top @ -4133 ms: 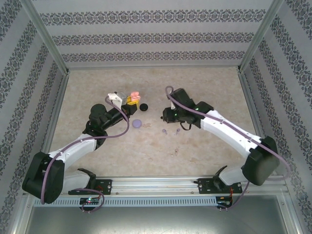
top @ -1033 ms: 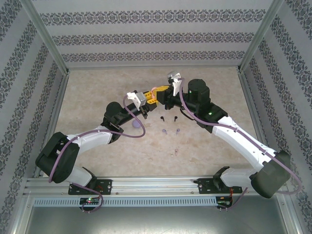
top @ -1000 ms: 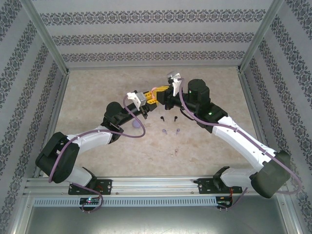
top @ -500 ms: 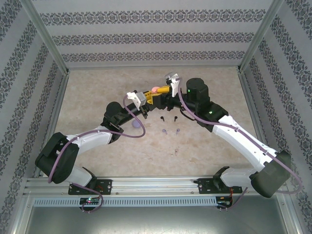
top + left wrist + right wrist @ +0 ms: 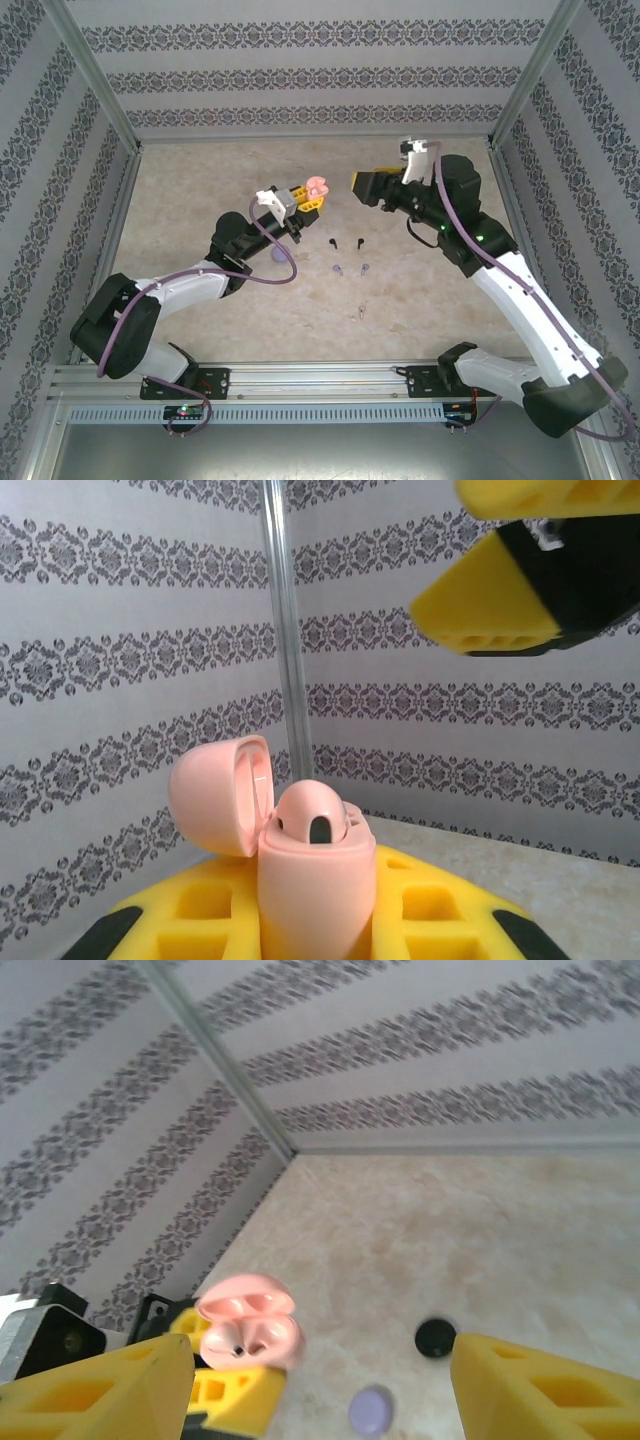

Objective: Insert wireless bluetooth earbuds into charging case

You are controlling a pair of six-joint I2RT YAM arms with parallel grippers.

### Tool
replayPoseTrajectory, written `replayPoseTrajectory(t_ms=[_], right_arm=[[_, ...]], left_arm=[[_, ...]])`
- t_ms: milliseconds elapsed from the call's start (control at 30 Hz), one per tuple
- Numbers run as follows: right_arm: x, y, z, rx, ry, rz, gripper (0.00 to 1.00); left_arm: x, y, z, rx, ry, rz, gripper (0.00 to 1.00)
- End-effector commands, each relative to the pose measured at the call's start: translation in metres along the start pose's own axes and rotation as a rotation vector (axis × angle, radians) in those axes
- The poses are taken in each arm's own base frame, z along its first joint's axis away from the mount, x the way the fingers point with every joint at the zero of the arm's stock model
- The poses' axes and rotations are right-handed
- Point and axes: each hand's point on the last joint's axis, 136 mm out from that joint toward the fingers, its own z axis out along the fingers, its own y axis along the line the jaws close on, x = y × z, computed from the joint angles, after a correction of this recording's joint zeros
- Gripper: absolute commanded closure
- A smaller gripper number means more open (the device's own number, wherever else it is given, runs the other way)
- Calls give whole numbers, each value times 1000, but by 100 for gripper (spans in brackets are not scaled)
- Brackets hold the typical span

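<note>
Beige marbled table (image 5: 430, 290): black earbuds (image 5: 333, 242), lilac earbuds (image 5: 340, 270), pale earbuds (image 5: 360, 312) mid-table; lilac case (image 5: 372, 1410), black case (image 5: 435, 1337) to their left.

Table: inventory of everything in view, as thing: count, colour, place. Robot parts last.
Pink case: 1, pink, lid open, gripped in left claw, above the table.
Lilac case: 1, lilac, on table beside left arm.
Black case: 1, black, on table.
Black earbuds: 2, black, mid-table.
Lilac earbuds: 2, lilac, just nearer the bases than the black pair.
Pale earbud: count unclear, pale, nearest the bases.
Table: 1, beige.
Left claw: 1, yellow fingers, shut on pink case.
Right claw: 1, yellow fingers, open, empty, apart from the case on its left.
</note>
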Motion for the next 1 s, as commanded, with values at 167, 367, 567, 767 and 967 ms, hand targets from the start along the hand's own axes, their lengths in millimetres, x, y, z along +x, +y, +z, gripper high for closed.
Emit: replayPoseTrajectory(t_ms=[167,367,567,767,967], right_arm=[[143,-96,-8,372,346,286,35],[235,-120,-13,551,534,307,39],[288,-128,-17,659,639,315,44],[313,-124,-12,717,693,290,51],[328,-126,-8,778,726,265,58]], left_arm=[[-23,4,-11,-57,-70,61,100],[-22,3,-17,-67,-69,66,100],[-23,2,-26,-79,-70,78,100],[-24,1,-34,-92,-75,88,100],[-25,0,-38,-94,-80,97,100]])
